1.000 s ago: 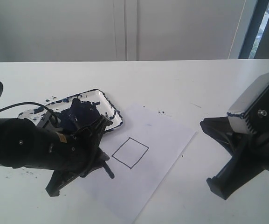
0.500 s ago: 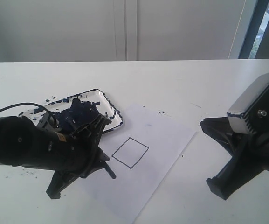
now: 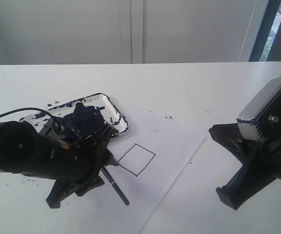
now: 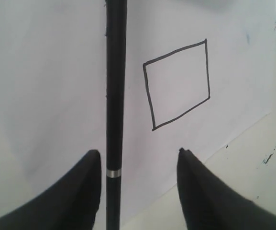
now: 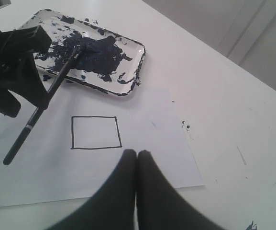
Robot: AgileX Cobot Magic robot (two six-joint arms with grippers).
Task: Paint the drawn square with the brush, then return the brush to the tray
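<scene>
- Two arms are set over a white table (image 3: 203, 83). The left one is crowded over the work and the right one is held off to the side.
- A white paper sheet (image 3: 174, 141) is laid flat mid-table, one edge just beside the tray.
- The tray (image 3: 110, 108) is found beyond the sheet, on the left arm's side. It is white, dark-rimmed and heavily smeared, with a thick dark-blue pool in it.
- The left gripper (image 4: 138, 152) is seen released. The jaws are spread far wider than the shaft, which is touched by one finger only, and no clamp on it is shown.
- The right gripper (image 5: 137, 155) is clenched on nothing, fingers pressed together, on the side of the square away from the tray.
- The brush (image 5: 41, 109) is a thin black shaft with a pale band near the tail. The bristle end is sunk in the tray's paint. The long axis is run from there between the left jaws, with the tail out over the sheet.
- The drawn square (image 4: 177, 85) is a thin black outline, unfilled and unpainted. It is placed just beside the shaft without touching it, on the free finger's side.
- The left arm is judged much the nearer. A fresh grip would likely be needed, then the bristle end swung from the tray toward the square.
</scene>
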